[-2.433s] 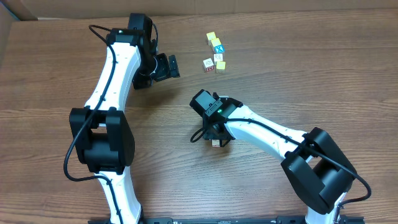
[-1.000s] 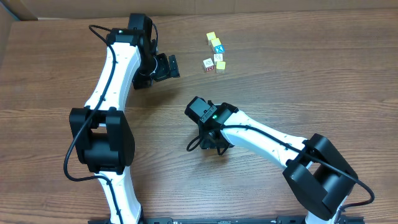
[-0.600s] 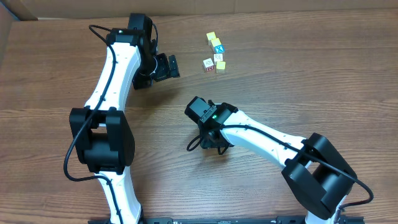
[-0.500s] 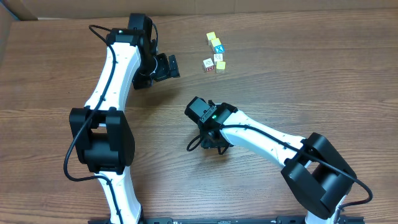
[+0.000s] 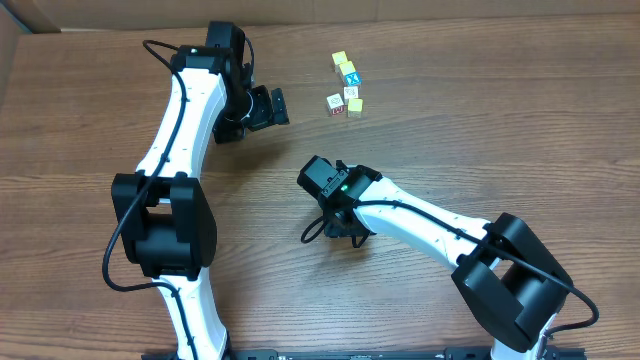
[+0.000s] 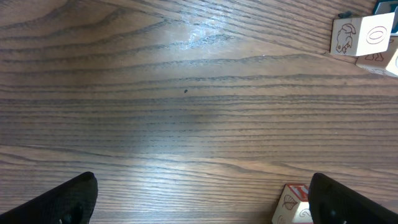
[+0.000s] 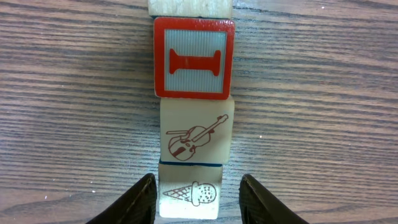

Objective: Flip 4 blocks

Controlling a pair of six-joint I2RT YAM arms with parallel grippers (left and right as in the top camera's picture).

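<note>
In the right wrist view, several blocks lie in a touching row. From the far end they are a cream block (image 7: 189, 6), a red-framed "I" block (image 7: 194, 57), a violin block (image 7: 196, 137) and an ice-cream block (image 7: 189, 198). My right gripper (image 7: 198, 182) is open and straddles the ice-cream block, with a gap on each side. Overhead, my right gripper (image 5: 343, 232) hides this row. My left gripper (image 6: 202, 186) is open over bare wood. A red-edged leaf block (image 6: 291, 206) sits just inside its right finger (image 6: 354, 202).
A loose cluster of small cubes (image 5: 346, 84) lies at the back of the table, some yellow-topped and one blue. My left gripper (image 5: 272, 106) hovers to its left. A rabbit-printed cube (image 6: 364, 34) shows at the top right of the left wrist view. A cardboard edge (image 5: 20, 20) runs along the back left.
Since the earliest frame my right gripper has shifted a little toward me, covering the block there. Its jaws have narrowed slightly over the last second. The left arm has not moved.
</note>
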